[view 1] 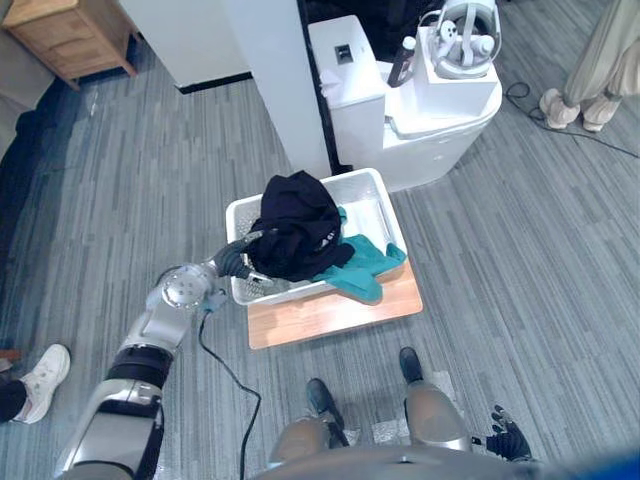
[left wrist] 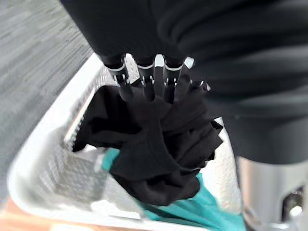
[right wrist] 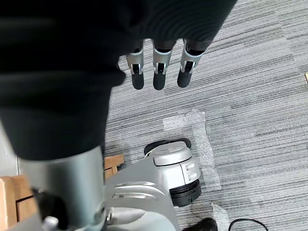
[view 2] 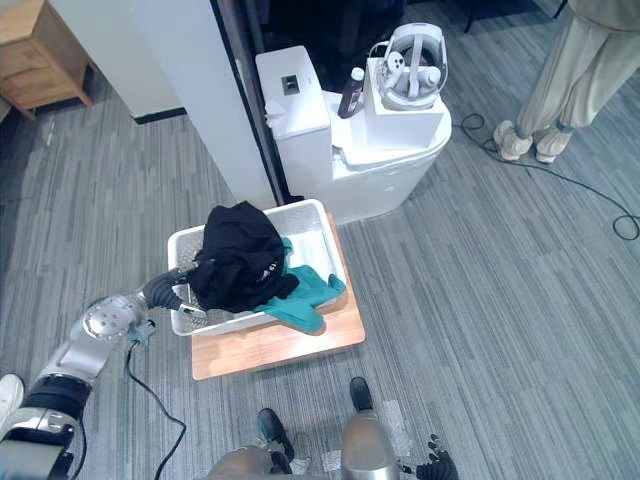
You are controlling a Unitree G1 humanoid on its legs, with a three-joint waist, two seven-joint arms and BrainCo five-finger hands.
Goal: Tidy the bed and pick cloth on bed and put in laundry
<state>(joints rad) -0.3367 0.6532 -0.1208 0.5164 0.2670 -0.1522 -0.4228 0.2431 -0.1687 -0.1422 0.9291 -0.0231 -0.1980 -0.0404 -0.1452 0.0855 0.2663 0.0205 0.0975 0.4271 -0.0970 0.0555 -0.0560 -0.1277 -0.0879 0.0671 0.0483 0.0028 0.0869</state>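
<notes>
we find the black cloth (view 1: 297, 225) already in the laundry basket (view 1: 362, 205) atop a teal cloth (view 1: 365, 262), with the left hand (view 1: 238, 262) against it, its fingers open; the cloth is released.

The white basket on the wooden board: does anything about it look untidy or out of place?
Yes. The teal cloth spills over the basket at its near rim and onto the wooden board instead of lying inside. The black garment is heaped above the rim, with the left hand against it.
</notes>
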